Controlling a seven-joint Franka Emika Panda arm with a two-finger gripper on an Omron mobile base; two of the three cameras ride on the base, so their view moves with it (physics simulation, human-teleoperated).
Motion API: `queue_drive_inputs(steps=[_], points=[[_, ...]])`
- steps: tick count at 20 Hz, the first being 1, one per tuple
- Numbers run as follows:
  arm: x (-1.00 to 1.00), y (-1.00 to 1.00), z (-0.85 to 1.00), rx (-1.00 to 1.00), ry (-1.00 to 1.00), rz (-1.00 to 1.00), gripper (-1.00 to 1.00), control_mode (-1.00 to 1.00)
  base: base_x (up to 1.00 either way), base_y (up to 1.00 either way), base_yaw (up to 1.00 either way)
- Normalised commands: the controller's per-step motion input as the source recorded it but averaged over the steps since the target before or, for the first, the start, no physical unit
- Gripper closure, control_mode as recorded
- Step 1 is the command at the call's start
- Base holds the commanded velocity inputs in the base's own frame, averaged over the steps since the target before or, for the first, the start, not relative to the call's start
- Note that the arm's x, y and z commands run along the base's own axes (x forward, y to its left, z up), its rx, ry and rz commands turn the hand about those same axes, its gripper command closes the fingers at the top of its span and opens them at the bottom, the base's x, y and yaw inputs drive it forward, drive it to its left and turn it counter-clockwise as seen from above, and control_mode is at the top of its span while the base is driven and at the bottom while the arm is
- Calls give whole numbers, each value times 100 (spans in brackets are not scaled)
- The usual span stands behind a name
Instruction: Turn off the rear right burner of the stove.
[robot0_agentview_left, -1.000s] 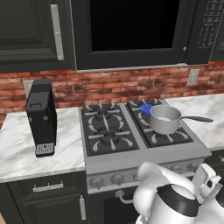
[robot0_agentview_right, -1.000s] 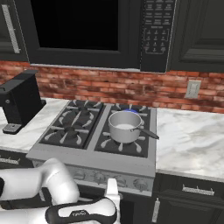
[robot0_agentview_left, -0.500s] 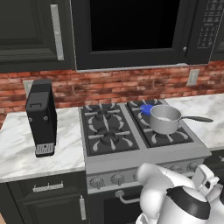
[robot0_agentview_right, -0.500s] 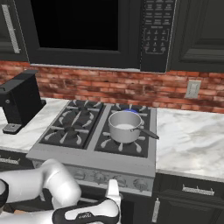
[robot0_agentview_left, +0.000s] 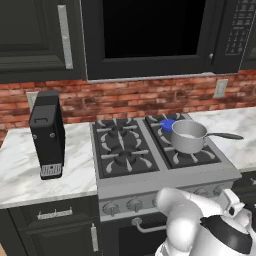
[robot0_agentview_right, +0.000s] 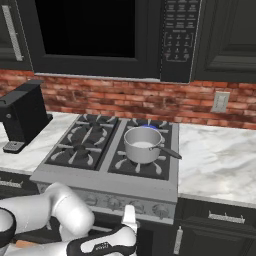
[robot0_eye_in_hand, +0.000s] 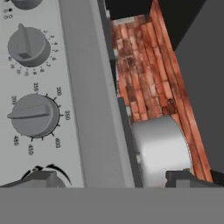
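Observation:
The stove (robot0_agentview_left: 150, 177) (robot0_agentview_right: 100, 181) is a steel range with a black grated top. Its rear right burner (robot0_agentview_left: 167, 124) (robot0_agentview_right: 148, 126) shows a small blue flame, just behind a steel pot (robot0_agentview_left: 187, 136) (robot0_agentview_right: 142, 145) on the front right burner. My gripper (robot0_agentview_right: 130, 219) (robot0_agentview_left: 232, 201) is low in front of the stove's knob panel, right of centre, pointing forward at it. In the hand view, rolled sideways, the open gripper (robot0_eye_in_hand: 105, 183) faces the panel with round silver knobs (robot0_eye_in_hand: 34, 114) (robot0_eye_in_hand: 28, 46) close ahead. Nothing is between the fingers.
A black coffee machine (robot0_agentview_left: 47, 134) (robot0_agentview_right: 22, 117) stands on the marble counter (robot0_agentview_left: 30, 170) left of the stove. A black microwave (robot0_agentview_left: 150, 35) hangs above. The pot's handle (robot0_agentview_left: 225, 135) sticks out right. Dark cabinets (robot0_agentview_right: 215, 235) flank the stove below.
The hand has sunk very slightly in front of the knob panel. The gripper stays open and the stove and pot are unchanged.

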Motion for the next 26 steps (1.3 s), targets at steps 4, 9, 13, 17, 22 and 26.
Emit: queue_drive_inputs(steps=[4, 9, 13, 17, 22, 26], points=[[23, 0, -25, 0, 0, -4, -100, -100, 0, 0, 0], [18, -2, -27, 0, 0, -3, -100, -100, 0, 0, 0], [20, -15, -30, 0, 0, -2, -100, -100, 0, 0, 0], [8, -8, -19, 0, 0, -1, -100, -100, 0, 0, 0], [6, -9, -15, 0, 0, -1, -100, -100, 0, 0, 0], [9, -7, -25, 0, 0, 0, -100, -100, 0, 0, 0]])
